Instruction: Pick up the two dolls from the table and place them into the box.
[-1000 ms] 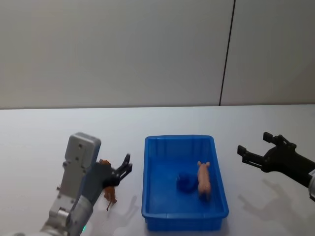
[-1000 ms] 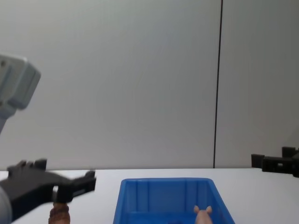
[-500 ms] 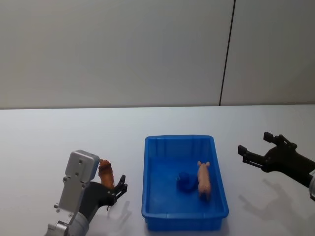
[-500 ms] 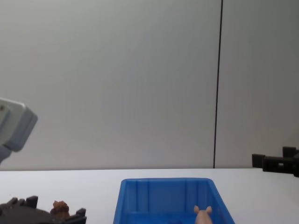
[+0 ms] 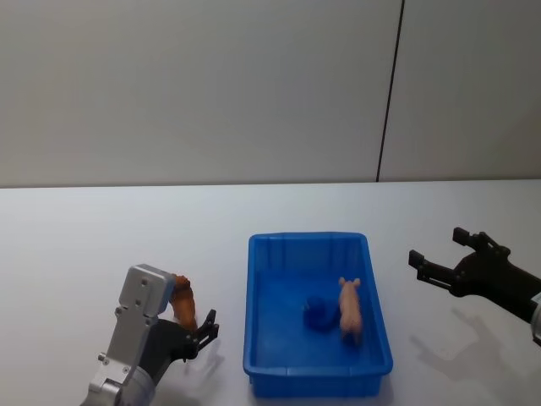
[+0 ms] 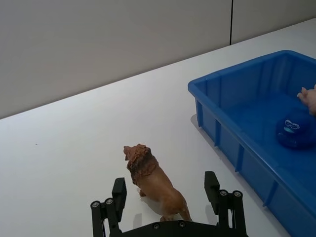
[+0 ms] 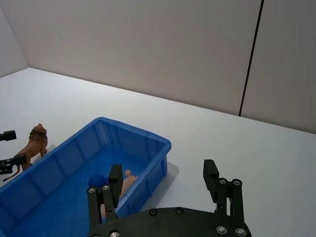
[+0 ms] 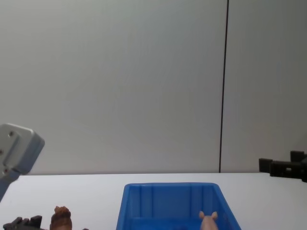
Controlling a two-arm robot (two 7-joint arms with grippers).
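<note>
On the white table point(image 5: 76, 254), left of the blue box point(image 5: 254, 355), my left gripper point(image 6: 165, 193) straddles the brown lion doll point(image 6: 154, 185), jaws apart and not yet touching it.

I'd judge the lion light, rigid and small, so I'd pinch it across the body behind the mane, not by the thin legs. The pink doll point(image 5: 350, 309) already lies in the box beside a small blue object point(image 5: 320, 314). My right gripper point(image 5: 438, 258) hangs spread wide to the box's right.
</note>
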